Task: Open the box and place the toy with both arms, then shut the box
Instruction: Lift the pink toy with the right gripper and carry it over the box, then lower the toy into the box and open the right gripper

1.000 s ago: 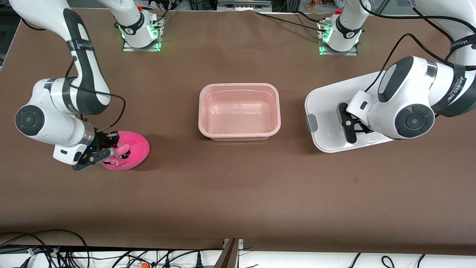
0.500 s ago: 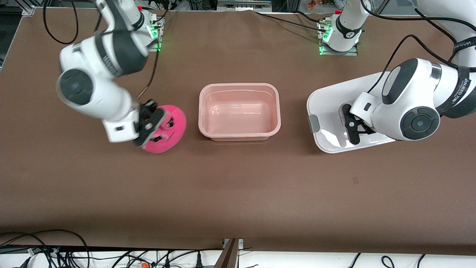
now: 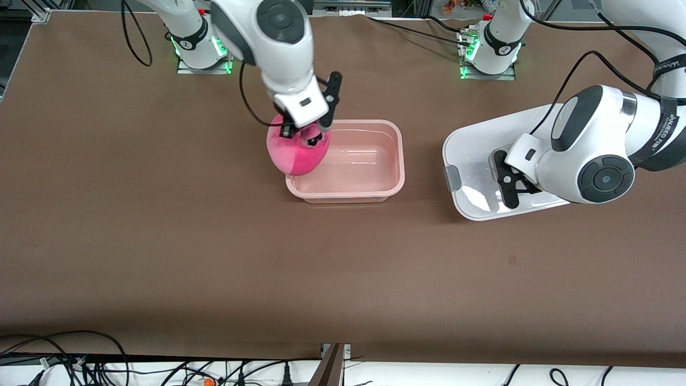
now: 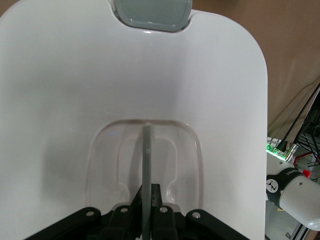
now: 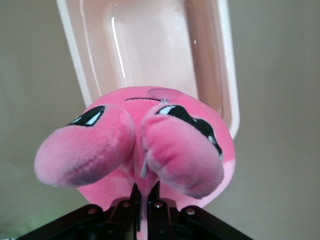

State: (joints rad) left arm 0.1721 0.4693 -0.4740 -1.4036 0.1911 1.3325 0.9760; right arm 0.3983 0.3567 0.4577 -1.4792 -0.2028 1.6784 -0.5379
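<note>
The toy (image 3: 297,153), a pink plush with dark angry eyes, hangs over the box's end toward the right arm. My right gripper (image 3: 308,134) is shut on a fold of plush between its ears. The right wrist view shows the toy (image 5: 150,145) above the open box (image 5: 70,45). The box (image 3: 399,155) is a translucent pink tub with nothing in it, mid-table. Its white lid (image 3: 471,150) is off, at the left arm's end of the table. My left gripper (image 3: 506,179) is shut on the lid's grey centre handle (image 4: 147,160), and a grey clip (image 4: 152,7) shows at the lid's edge.
Brown mat (image 3: 343,268) covers the table. The two arm bases (image 3: 201,48) (image 3: 490,51) stand along the edge farthest from the front camera. Cables (image 3: 80,364) lie off the table's near edge.
My right arm lifted the toy off the table near its own end and carried it up and across to above the box's end. The left arm and lid barely shifted.
</note>
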